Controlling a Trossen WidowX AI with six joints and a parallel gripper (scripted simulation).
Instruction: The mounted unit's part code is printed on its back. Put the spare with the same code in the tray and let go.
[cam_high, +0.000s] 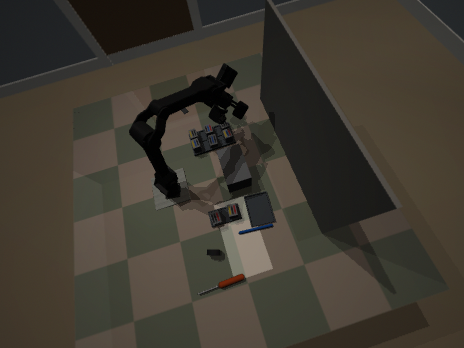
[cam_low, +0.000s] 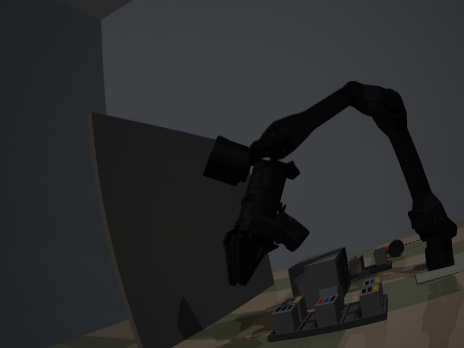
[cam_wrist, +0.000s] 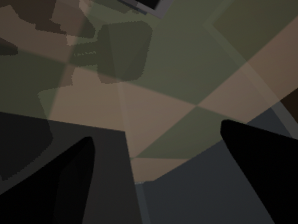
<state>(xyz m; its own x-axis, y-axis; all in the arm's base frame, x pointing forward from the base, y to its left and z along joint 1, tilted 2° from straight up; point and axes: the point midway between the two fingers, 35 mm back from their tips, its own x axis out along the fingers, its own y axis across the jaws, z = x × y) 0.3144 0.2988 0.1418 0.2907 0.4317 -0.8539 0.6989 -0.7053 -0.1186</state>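
My gripper (cam_low: 240, 284) (cam_wrist: 159, 134) is open, with nothing between its fingers in the wrist view. It hangs well above the floor, off the end of a dark rack (cam_high: 204, 150) (cam_low: 350, 322) holding several grey units with coloured stripes. A smaller rack (cam_low: 371, 270) holds two similar units, one with red stripes (cam_high: 215, 217) and one with yellow and red stripes (cam_high: 233, 210). The dark tray (cam_high: 260, 209) beside it looks empty. A large grey box (cam_high: 236, 167) (cam_low: 320, 276) stands between the racks. I cannot tell which unit is the mounted one. No part code is readable.
A tall grey panel (cam_high: 315, 135) (cam_low: 165, 215) stands beside the work area. A blue rod (cam_high: 256, 229) lies by the tray. A small black block (cam_high: 213, 252) and an orange-handled screwdriver (cam_high: 231, 281) lie farther from the gripper.
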